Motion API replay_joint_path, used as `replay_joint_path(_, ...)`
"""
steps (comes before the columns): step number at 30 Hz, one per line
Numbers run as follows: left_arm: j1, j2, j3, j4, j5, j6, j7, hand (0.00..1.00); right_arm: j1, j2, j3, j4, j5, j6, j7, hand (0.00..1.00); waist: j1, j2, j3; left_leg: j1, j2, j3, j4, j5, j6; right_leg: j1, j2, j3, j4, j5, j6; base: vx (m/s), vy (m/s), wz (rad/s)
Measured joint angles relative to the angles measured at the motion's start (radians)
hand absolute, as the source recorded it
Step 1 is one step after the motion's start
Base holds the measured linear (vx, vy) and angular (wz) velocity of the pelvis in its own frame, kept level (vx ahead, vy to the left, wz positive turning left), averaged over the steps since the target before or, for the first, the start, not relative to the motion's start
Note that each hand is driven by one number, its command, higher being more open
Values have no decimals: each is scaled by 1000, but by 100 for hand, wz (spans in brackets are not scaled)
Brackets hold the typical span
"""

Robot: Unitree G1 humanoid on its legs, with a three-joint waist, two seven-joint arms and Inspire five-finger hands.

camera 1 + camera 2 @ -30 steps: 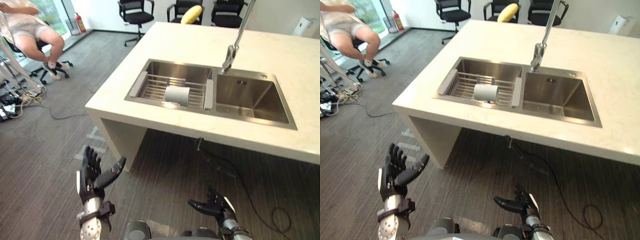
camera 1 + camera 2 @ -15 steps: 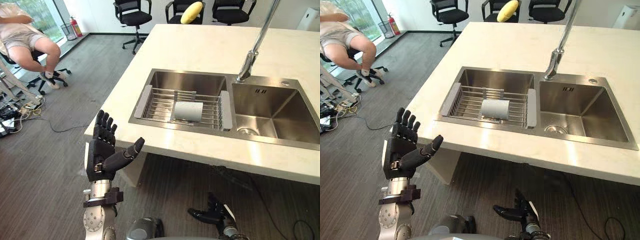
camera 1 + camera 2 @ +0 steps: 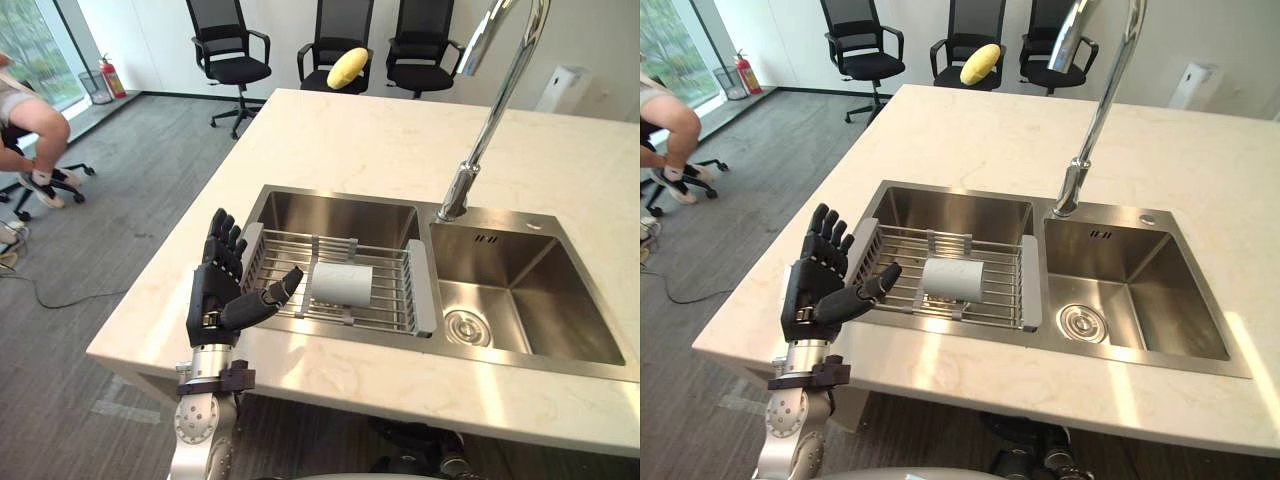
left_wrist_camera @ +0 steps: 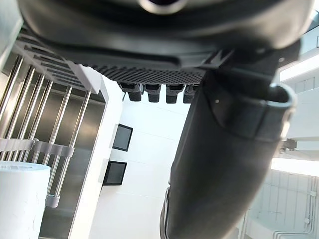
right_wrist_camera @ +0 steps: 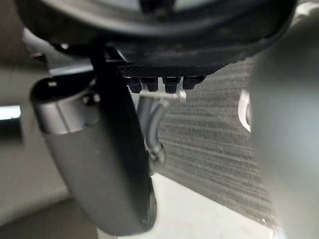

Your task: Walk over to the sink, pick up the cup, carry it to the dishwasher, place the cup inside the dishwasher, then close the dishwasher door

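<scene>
Hovering left hand [image 3: 212, 300], fingers [image 3: 222, 238] straight, spread; cup [image 3: 340, 284] lying sideways in sink rack [image 3: 388, 292], just beyond thumb, untouched

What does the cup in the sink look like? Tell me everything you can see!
The cup is a plain, pale grey-white cylinder. It looks smooth and matte, and no handle shows. It lies on its side on the metal wire rack that sits across the left basin of the steel sink, resting on the bars. The left hand hovers open by the rack's end, not touching the cup.
</scene>
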Motion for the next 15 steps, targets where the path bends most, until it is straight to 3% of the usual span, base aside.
replay_joint_path(3, 1, 3, -14, 2, 30, 7, -27, 100, -13, -14, -13, 37, 0, 13, -1, 100, 6, 1, -1, -19, 8, -10, 69, 55, -15, 52, 16, -8, -60, -1, -3, 178, -142, 7)
replay_joint_path(5, 3, 4, -18, 1, 31, 12, -42, 100, -12, -15, -11, 39, 0, 27, -1, 100, 14, -13, 10, -117, 38, -18, 313, 95, -18, 111, 29, -10, -125, 9, -7, 123, -115, -6)
replay_joint_path(7, 4, 8, -20, -11, 31, 17, -70, 100, -7, -11, -12, 40, 1, 31, -2, 100, 31, -11, 14, -194, 67, -23, 451, 42, -13, 162, 43, -1, -175, 21, -10, 93, -60, -23)
replay_joint_path(10, 22, 15, -22, -98, 31, 18, -108, 100, -1, -15, -11, 42, 0, 34, -5, 100, 46, -11, 15, -269, 49, -36, 339, 4, 15, 182, 53, 43, -222, 30, -8, 75, 41, -47)
replay_joint_path(12, 23, 12, -31, -136, 33, 15, -113, 100, 0, -29, -13, 41, 1, 34, -5, 100, 55, 12, 10, -270, 36, -44, 158, 119, 33, 179, 74, 82, -221, 43, 17, 111, 138, -59)
replay_joint_path(15, 8, 11, -41, -140, 80, 21, -101, 100, -11, -27, -14, 37, -1, 36, -11, 100, 42, 2, 5, -223, 4, -31, 47, 112, 29, 151, 52, 113, -215, 53, 42, 100, 150, -22)
